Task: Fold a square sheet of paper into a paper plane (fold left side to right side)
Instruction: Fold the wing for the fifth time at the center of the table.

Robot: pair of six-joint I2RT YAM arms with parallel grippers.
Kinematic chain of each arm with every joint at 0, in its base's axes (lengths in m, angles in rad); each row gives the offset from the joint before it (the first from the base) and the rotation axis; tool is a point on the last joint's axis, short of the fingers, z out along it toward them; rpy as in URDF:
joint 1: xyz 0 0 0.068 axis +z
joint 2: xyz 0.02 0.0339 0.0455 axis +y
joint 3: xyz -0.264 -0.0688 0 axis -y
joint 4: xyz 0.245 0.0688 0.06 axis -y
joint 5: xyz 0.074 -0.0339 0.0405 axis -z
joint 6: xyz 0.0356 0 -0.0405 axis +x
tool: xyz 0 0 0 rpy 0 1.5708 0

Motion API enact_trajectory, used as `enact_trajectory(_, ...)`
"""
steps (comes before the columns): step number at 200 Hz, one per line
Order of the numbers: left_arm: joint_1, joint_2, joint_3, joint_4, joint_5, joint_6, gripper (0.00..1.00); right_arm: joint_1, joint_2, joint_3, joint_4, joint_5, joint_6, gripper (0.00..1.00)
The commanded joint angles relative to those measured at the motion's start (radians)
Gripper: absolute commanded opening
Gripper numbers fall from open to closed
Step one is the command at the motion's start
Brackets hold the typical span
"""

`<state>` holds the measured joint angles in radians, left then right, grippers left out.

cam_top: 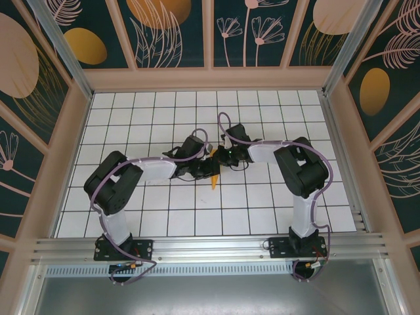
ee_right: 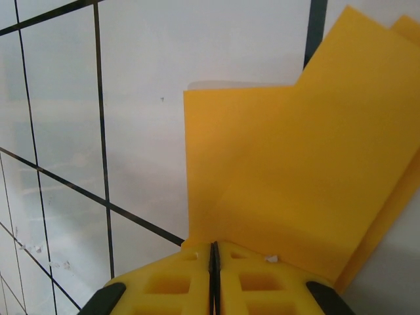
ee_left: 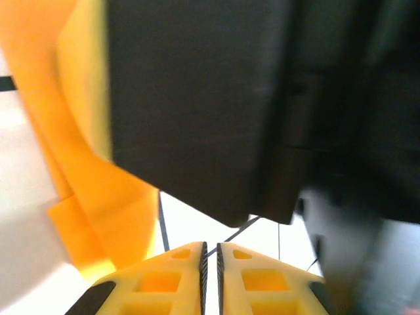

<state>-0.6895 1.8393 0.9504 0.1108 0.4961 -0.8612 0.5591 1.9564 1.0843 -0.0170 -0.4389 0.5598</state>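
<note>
Find the square sheet of paper (cam_top: pixel 214 177) near the middle of the desk (cam_top: pixel 262 210), between both arms, already creased into overlapping layers with a narrow point. Apparently pinched at its near edge by the closed right claw (ee_right: pixel 214 252) and lifted slightly. Just beside it, see the left claw (ee_left: pixel 211 257) slightly open, holding nothing visible. Judged partway: several folds made, no slim dart yet, left-over-right fold probably remaining. No containers to report.
</note>
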Motion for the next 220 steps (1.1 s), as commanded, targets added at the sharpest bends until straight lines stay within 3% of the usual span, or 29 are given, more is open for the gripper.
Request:
enact_trajectory(1,0.003,0.03,0.016,-0.016,-0.004,0.029,0.16,-0.006,0.021,-0.011,-0.012,0.029,0.003,0.13)
enact_trajectory(108,-0.032,0.074,-0.027,-0.118,-0.016,0.097,0.16,-0.006,0.037,0.002,-0.025,0.036,0.002,0.13)
enact_trajectory(220,-0.035,-0.086,-0.118,-0.142,-0.063,0.093,0.17,-0.005,0.052,0.014,-0.035,0.029,0.0,0.13)
